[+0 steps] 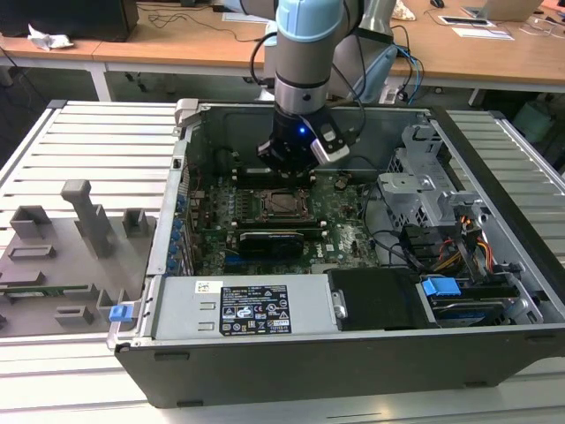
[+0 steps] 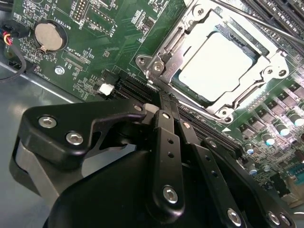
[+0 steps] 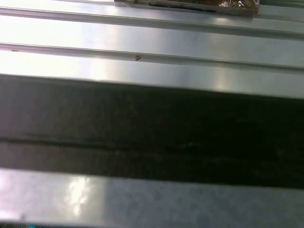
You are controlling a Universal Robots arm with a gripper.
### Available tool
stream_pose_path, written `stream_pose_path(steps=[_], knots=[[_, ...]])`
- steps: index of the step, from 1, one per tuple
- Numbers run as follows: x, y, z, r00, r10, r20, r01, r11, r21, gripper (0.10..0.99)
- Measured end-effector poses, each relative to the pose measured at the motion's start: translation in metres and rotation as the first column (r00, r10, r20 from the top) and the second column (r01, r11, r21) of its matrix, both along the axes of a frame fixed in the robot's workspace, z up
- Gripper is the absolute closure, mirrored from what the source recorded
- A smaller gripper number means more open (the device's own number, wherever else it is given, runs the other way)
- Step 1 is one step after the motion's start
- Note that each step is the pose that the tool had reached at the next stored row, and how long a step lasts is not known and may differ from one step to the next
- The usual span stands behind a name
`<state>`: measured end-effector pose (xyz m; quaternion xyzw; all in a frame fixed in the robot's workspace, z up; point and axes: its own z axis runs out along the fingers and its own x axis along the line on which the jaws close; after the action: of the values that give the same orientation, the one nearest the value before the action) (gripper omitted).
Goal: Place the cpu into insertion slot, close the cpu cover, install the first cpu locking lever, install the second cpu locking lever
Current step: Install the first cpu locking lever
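The cpu [image 2: 221, 61], a pale square chip, lies in the insertion slot [image 1: 284, 203] on the green board. The cpu cover [image 2: 176, 47], a metal frame with a square window, lies flat around the chip. A thin metal locking lever [image 2: 266, 23] runs slantwise past the socket's far side. My gripper [image 2: 159, 99] is shut with nothing seen between its black fingers [image 2: 166, 142]. Its tips sit right beside the socket's corner, near a hooked lever end [image 2: 153, 67]. In the exterior view the gripper [image 1: 287, 172] hangs just over the socket's far edge inside the open computer case.
A grey power supply [image 1: 247, 309] fills the case's near side, and a metal drive cage [image 1: 424, 190] with cables stands at the exterior view's right. A coin battery [image 2: 47, 35] and a long black card slot [image 2: 135, 88] lie near the fingers. Grey fixtures [image 1: 88, 216] stand on the ribbed table.
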<state>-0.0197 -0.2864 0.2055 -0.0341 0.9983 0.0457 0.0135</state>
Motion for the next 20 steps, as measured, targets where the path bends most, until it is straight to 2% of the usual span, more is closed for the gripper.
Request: stream_pose_path(steps=[4,13,17,19,20], knots=[[0.0003,-0.0001,-0.0014,1.0,0.0,-0.0006,0.0,1.0,-0.006,0.98],[0.0006,0.0004,-0.0038,1.0,0.0,0.0006,0.0,1.0,-0.005,0.98],[0.0005,0.0,-0.0039,1.0,0.0,-0.0004,0.0,1.0,-0.007,0.98],[0.0006,0.0001,-0.0031,1.0,0.0,-0.0002,0.0,1.0,-0.007,0.98],[0.0006,0.0,0.0006,1.0,0.0,-0.0002,0.0,1.0,-0.007,0.98]])
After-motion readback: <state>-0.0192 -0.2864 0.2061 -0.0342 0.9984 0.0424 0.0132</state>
